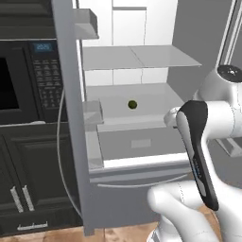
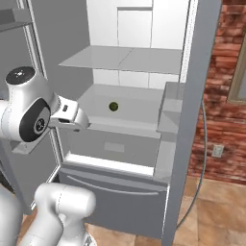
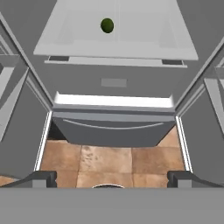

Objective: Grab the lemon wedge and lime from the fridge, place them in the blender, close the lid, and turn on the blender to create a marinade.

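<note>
Gripper [image 3: 112,178] fingertips stand spread as wide as they go at the bottom of the hand view, clasping nothing and touching nothing, in front of the open fridge [image 3: 114,83]. The lime [image 3: 107,25], a small dark green ball, sits alone on a pale shelf inside, near the middle of that shelf and well apart from the gripper.

From the left base view, a black microwave [image 1: 26,80] and dark cabinet doors [image 1: 23,189] flank the fridge [image 1: 137,142] on the left, with the left fridge door [image 1: 71,118] swung open edge-on and the lime [image 1: 132,104] on the shelf beyond it; the white arm [image 1: 201,151] rises at lower right.

From the right base view, a red brick wall [image 2: 223,96] with a wall socket [image 2: 217,151] shows on the right, past the right door [image 2: 192,120], while the lime [image 2: 114,106] lies on the same middle shelf above a closed drawer [image 2: 113,146]. The hand view shows tan floor tiles [image 3: 109,157] below the fridge's lower drawer front.
</note>
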Controlling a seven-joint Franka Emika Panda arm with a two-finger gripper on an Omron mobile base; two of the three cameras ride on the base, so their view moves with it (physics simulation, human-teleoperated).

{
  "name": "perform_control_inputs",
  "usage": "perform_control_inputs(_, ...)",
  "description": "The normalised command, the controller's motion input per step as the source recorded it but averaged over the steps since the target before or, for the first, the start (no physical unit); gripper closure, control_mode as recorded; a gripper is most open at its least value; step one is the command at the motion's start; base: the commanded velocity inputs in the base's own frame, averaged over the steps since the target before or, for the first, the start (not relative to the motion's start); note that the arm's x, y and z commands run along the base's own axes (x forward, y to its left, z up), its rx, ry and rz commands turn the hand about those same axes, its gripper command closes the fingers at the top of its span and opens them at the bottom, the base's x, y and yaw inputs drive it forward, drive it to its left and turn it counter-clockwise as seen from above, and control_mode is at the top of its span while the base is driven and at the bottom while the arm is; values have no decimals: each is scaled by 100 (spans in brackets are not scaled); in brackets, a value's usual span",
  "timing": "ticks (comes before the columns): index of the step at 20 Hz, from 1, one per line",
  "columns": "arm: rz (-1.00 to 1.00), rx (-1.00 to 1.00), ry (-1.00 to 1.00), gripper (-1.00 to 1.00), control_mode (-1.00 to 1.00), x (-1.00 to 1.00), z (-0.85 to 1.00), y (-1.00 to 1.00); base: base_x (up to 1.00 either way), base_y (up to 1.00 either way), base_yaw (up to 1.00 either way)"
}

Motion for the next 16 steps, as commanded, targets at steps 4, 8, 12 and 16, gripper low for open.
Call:
perform_control_inputs(4,0,0,0,-100,100,0,0,0,72,13,0)
perform_control_inputs(8,0,0,0,-100,100,0,0,0,64,15,0)
perform_control_inputs(12,0,0,0,-100,100,0,0,0,52,26,0)
perform_control_inputs(16,0,0,0,-100,-100,11,-3,0,36,5,0)
